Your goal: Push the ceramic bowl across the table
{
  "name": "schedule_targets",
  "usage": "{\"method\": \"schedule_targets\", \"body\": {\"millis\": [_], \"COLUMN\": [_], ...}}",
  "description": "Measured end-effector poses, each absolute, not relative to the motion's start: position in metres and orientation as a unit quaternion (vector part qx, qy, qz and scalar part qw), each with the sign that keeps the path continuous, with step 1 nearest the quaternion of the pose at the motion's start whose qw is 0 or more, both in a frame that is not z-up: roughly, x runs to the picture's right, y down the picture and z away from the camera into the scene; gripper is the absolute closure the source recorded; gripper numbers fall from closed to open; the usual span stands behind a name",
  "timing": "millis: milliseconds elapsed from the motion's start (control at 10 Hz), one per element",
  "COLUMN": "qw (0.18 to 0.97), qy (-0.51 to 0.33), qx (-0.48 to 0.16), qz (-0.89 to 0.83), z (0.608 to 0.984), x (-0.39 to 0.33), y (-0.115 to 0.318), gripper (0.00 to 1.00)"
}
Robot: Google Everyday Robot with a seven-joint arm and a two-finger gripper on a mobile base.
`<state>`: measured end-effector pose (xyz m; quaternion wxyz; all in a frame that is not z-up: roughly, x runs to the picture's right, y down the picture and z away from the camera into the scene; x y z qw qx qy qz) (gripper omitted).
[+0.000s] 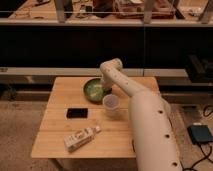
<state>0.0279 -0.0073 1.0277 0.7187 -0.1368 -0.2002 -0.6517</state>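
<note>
1. On my feed the gripper sits low over the far part of the table, at the end of the white arm that reaches in from the near right of my screen.
2. I cannot tell whether the gripper is released or clenched; it is hidden at the bowl's edge.
3. The ceramic bowl lies right against the gripper on its screen-left side, upright on the tabletop, near the table's far edge, roughly mid-width.
4. A translucent plastic cup stands upright just nearer the camera than the gripper, close to the bowl, though I cannot tell if it touches it.
5. A flat black slab lies nearer the camera and to the screen-left of the gripper, apart from the bowl.
6. A pale bottle lies on its side well apart from the gripper, near the table's front edge.
</note>
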Motion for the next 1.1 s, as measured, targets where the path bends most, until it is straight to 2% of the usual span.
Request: {"method": "schedule_targets", "body": {"millis": [600, 1100], "qw": [0.753, 0.785], "qy": [-0.178, -0.155], "qx": [-0.186, -0.226], "qz": [-0.605, -0.555], "z": [1.027, 1.010], "x": [0.107, 0.196], "y": [0.007, 0.026], "gripper": [1.00, 1.00]}}
